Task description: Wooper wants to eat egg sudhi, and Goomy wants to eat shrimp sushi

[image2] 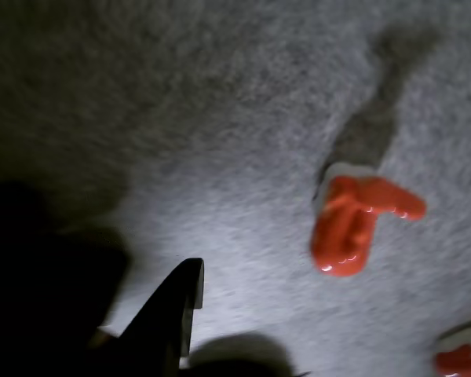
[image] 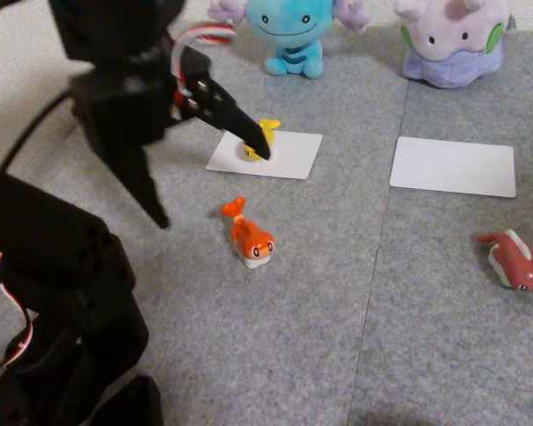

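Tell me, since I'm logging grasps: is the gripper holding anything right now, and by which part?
Nothing is held. The gripper has its jaws spread wide; one tip overlaps the yellow egg sushi lying on the white card before Wooper, the other points down at bare carpet.

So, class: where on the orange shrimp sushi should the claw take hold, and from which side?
Probably across the shrimp sushi body's long sides, coming down from above. In the fixed view it lies flat on the carpet, its thin forked tail pointing up-left and too slim to pinch well.
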Tool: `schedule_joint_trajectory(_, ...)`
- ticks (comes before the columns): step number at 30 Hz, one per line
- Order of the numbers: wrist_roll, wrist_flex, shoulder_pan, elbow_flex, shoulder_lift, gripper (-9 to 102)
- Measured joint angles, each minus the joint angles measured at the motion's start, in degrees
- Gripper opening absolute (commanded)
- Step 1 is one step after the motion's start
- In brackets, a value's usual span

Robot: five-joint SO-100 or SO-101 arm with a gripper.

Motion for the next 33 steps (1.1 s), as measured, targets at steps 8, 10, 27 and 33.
schedule_joint_trajectory(8, -9.93, -8.7, 8.17, 1.14, -9.14, 46)
schedule_joint_trajectory(10, -9.76, -9.67, 7.47, 1.14, -13.27, 43)
schedule_joint_trajectory(27, -6.77, -18.11, 8.44, -0.35, -26.98, 25)
schedule_joint_trajectory(33, -5.98, -20.3, 9.4, -0.62, -27.07, 11)
